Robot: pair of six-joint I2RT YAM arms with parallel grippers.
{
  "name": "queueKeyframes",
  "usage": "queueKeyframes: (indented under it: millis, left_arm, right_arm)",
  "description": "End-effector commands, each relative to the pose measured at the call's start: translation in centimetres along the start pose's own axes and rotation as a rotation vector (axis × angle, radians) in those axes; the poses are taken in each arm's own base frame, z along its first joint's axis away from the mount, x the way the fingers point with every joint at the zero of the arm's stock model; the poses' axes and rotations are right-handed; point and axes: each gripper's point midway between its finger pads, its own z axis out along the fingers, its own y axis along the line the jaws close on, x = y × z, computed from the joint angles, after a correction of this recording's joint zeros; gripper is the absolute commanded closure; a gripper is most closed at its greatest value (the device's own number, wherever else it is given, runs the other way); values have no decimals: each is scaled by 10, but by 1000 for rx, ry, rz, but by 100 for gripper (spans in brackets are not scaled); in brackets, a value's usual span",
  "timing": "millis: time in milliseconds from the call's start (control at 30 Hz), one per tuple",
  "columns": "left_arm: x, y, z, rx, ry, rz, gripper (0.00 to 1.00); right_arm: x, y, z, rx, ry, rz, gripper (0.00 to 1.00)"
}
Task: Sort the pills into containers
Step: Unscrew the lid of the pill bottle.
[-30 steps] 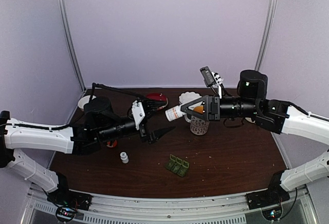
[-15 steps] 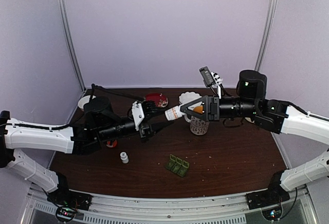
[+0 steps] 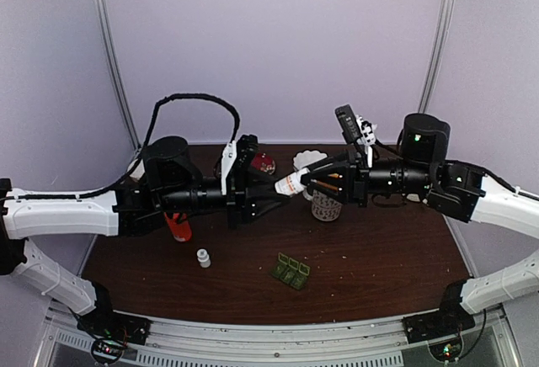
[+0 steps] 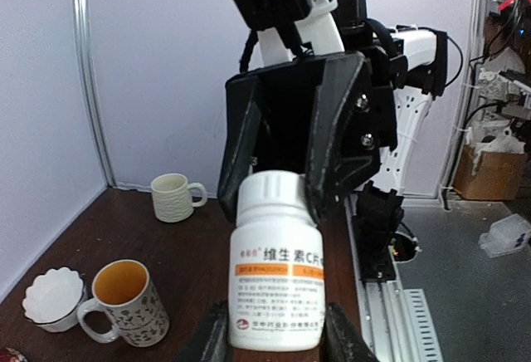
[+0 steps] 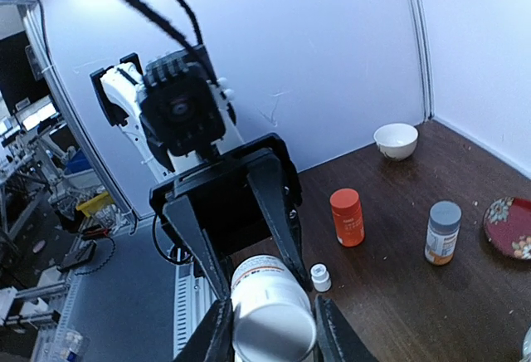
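**Two-arm grasp above the counter (image 3: 379,274).** The left fingers (image 5: 280,212) are partly closed and press on either side of the lower body of a white labelled bottle (image 4: 276,271). The right fingers (image 4: 336,129) clamp its cap end, so the bottle lies roughly sideways in the air between the arms, clear of the counter.

The bottle is judged rigid, light and smooth-walled, so it may slip or spin in a pinch. The labelled body and the cap are the sound places to hold it, one arm on each, if the cap is to be unscrewed.

The dark-green pill box (image 3: 290,271) lies on the counter towards its near edge, well apart from the bottle, and its lids appear raised. It is probably thin, light plastic that slides when nudged, so it is better filled from above than gripped.

No pills are visible. They are presumably inside the bottle, and would be tiny, hard and apt to roll, so pouring calls for care.
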Motion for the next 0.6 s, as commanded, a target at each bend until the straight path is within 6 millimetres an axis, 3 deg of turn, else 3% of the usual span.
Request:
queueKeyframes:
  millis: [0, 300, 467, 567]
  left_arm:
    - [-61, -24, -4, 221, -120, -165, 94]
    - [-78, -61, -9, 509, -18, -264, 97]
    - [-82, -66, -10, 553, 9, -286, 98]
    - [-82, -67, -9, 562, 23, -302, 98]
  right_arm:
    - [21, 10, 1, -37, 80, -303, 86]
    - [39, 24, -14, -130, 92, -868, 92]
    - [45, 26, -21, -171, 110, -1268, 100]
    - [37, 19, -18, -121, 131, -1364, 100]
